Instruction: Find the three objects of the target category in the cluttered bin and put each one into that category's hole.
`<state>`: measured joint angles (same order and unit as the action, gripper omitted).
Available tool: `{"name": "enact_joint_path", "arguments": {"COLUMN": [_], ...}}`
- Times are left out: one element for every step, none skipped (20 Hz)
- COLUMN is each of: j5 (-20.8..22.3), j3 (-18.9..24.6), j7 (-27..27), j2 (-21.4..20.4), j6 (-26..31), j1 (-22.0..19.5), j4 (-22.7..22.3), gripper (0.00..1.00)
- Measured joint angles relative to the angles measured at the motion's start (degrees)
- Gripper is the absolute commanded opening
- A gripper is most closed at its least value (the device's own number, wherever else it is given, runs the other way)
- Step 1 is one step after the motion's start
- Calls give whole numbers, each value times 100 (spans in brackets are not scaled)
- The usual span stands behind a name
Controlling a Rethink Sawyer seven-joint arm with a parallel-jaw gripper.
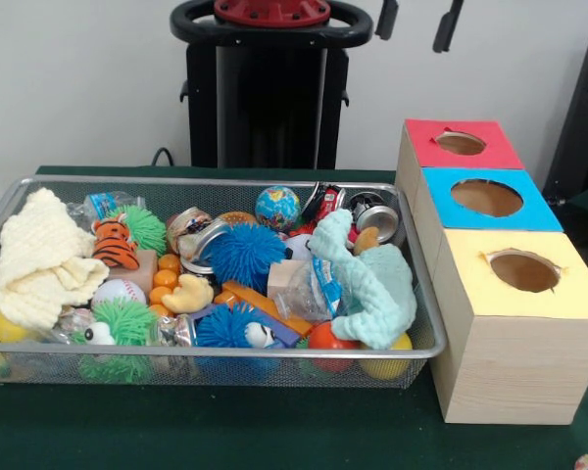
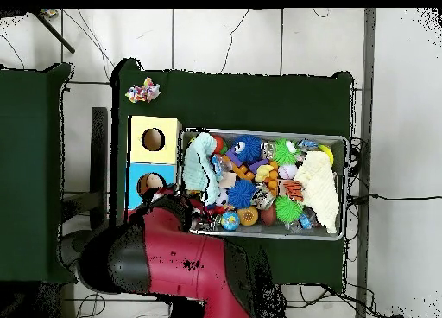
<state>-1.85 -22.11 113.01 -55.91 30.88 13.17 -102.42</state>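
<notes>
My gripper (image 1: 417, 22) shows only as two dark fingertips (image 1: 387, 18) at the top edge, high above and behind the boxes, apart with nothing between them. A wire mesh bin (image 1: 225, 182) holds mixed clutter: blue spiky balls (image 1: 243, 255), green spiky balls (image 1: 127, 323), a tiger plush (image 1: 115, 245), a globe ball (image 1: 277, 207), cans (image 1: 376, 215), crushed plastic bottles (image 1: 309, 289), a yellow cloth (image 1: 39, 259) and a mint cloth (image 1: 372, 284). Beside it stand three wooden boxes with holes: red (image 1: 421, 147), blue (image 1: 441, 196), yellow (image 1: 470, 284). In the overhead view my red arm (image 2: 164, 254) hides the red box.
The boxes sit tight against the bin's side, as the overhead view shows with the bin (image 2: 259, 131), yellow box (image 2: 142, 124) and blue box (image 2: 135, 172). A small multicoloured wrapped thing (image 2: 142, 92) lies on the green table beyond the yellow box.
</notes>
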Motion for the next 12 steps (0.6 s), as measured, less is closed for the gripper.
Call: {"name": "enact_joint_path", "arguments": {"j5": [17, 61, 87, 109, 124, 169, 201, 218, 235, 251, 291, 306], "j3": [8, 28, 41, 56, 70, 120, 157, 180, 202, 228, 337, 387], "j7": [0, 0, 0, 0, 0, 0, 0, 0, 0, 0, 0, 0], "j2": [-11, -43, -61, -78, -90, -117, -126, -130, -134, -138, -156, -164], "j6": [0, 0, 0, 0, 0, 0, 0, 0, 0, 0, -1, -2], "j1": [-35, -130, -178, -226, -264, -381, -458, -497, -537, -579, -730, -804], "j4": [-29, -103, -137, -169, -192, -262, -301, -316, -332, -344, -380, -397], "gripper": [100, 100, 100, 100, 100, 100, 100, 100, 100, 100, 100, 100]}}
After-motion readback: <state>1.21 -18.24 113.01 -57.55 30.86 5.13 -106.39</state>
